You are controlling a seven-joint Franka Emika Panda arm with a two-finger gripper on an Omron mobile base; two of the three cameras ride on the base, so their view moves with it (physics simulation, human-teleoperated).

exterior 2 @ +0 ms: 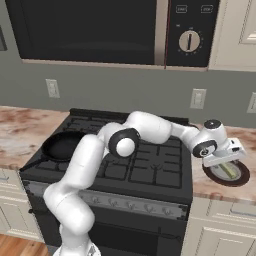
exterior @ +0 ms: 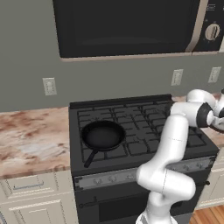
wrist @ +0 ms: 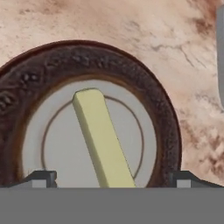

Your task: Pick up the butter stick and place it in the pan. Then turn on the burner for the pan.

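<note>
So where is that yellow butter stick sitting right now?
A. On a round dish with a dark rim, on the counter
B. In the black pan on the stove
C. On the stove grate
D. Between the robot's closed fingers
A: the hand view shows the butter stick lying on the grey dish, with the gripper open above it.

A round dish [wrist: 170, 131] with a dark brown rim and pale grey centre sits on the mottled brown stone surface [exterior: 30, 135] right of the stove. A black microwave [exterior 2: 100, 30] hangs above; white outlets [exterior: 49, 86] dot the grey wall.
</note>
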